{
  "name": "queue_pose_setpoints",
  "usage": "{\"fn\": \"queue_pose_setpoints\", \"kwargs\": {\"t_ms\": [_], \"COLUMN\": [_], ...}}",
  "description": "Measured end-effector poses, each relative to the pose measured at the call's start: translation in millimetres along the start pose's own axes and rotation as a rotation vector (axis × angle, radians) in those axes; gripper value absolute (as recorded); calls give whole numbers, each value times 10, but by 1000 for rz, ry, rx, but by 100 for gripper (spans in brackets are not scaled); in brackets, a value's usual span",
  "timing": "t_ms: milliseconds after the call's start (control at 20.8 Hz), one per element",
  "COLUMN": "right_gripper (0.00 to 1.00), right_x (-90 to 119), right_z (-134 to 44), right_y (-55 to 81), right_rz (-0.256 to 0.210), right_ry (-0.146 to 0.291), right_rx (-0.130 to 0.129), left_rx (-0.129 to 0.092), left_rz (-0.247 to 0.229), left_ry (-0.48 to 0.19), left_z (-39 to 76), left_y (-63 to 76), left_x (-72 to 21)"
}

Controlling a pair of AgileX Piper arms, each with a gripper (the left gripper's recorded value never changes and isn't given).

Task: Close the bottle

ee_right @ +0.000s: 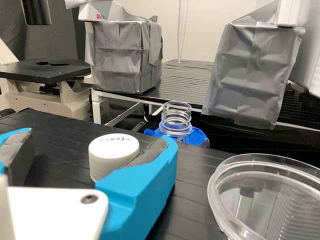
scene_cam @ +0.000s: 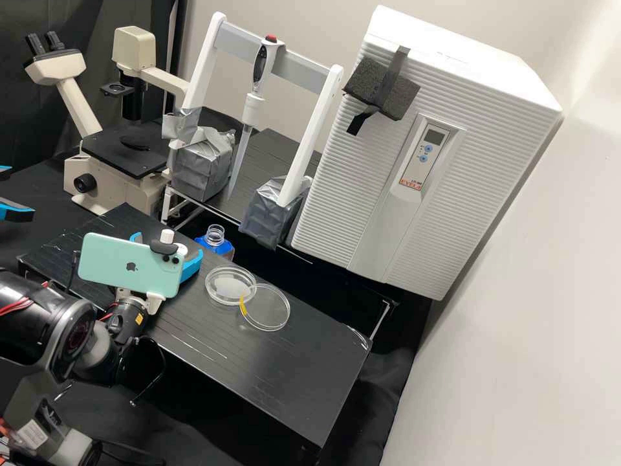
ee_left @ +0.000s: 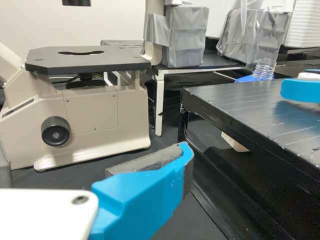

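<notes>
The open clear bottle (scene_cam: pixel 217 236) with a blue wrap around it stands just past the far edge of the raised black platform (scene_cam: pixel 272 362); its threaded neck (ee_right: pixel 177 117) is bare. A white cap (ee_right: pixel 113 152) rests on the platform between the fingers of my right gripper (ee_right: pixel 95 142), close to one blue finger (ee_right: pixel 142 175) and apart from the other, so the gripper is open. The bottle is a short way beyond that gripper (scene_cam: pixel 167 249). My left gripper (scene_cam: pixel 6 191) hangs open, low at the far left beside the microscope, with one blue finger (ee_left: pixel 145 190) near the platform's side. The bottle (ee_left: pixel 265 67) is far from it.
Two clear petri dish halves (scene_cam: pixel 229 285) (scene_cam: pixel 265 307) lie on the platform to the right of the right gripper. A beige microscope (scene_cam: pixel 110 155) stands at the back left. A pipette (scene_cam: pixel 249 110) hangs on a white stand with grey-taped feet (scene_cam: pixel 272 213). A large white machine (scene_cam: pixel 420 149) fills the right.
</notes>
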Motion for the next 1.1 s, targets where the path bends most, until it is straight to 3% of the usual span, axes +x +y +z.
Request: {"fn": "queue_pose_setpoints", "kwargs": {"t_ms": [1104], "right_gripper": [0], "right_x": [-11], "right_z": [9], "right_y": [30], "right_rz": [10], "right_ry": [-3], "right_rx": [15], "left_rx": [1], "left_rz": [-1], "left_ry": [-4], "left_z": [6], "left_y": [-1], "left_x": [3]}}
